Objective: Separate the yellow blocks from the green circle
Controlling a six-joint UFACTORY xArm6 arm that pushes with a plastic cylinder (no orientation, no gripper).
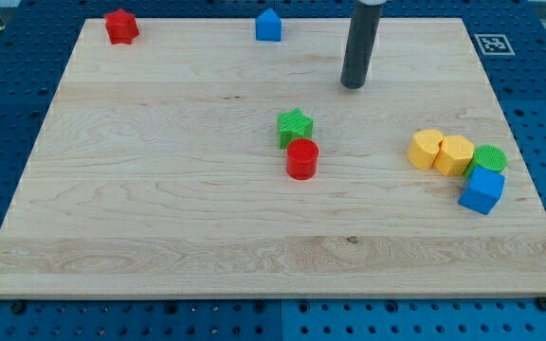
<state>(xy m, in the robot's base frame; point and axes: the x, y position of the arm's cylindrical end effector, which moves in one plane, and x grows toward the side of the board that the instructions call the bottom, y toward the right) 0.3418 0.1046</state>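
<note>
Two yellow blocks sit side by side at the view's right: a rounded one [426, 149] and a hexagon-like one [456, 154]. The green circle [489, 158] touches the right yellow block on its right side. A blue cube [482, 189] lies against the green circle from below. My tip [353, 84] rests on the board near the view's top, well up and left of the yellow blocks, touching no block.
A green star [294, 126] and a red cylinder [302, 158] stand together at mid-board. A red block [120, 26] is at the top left and a blue house-shaped block [268, 26] at the top centre. The wooden board's right edge [529, 170] runs close to the cluster.
</note>
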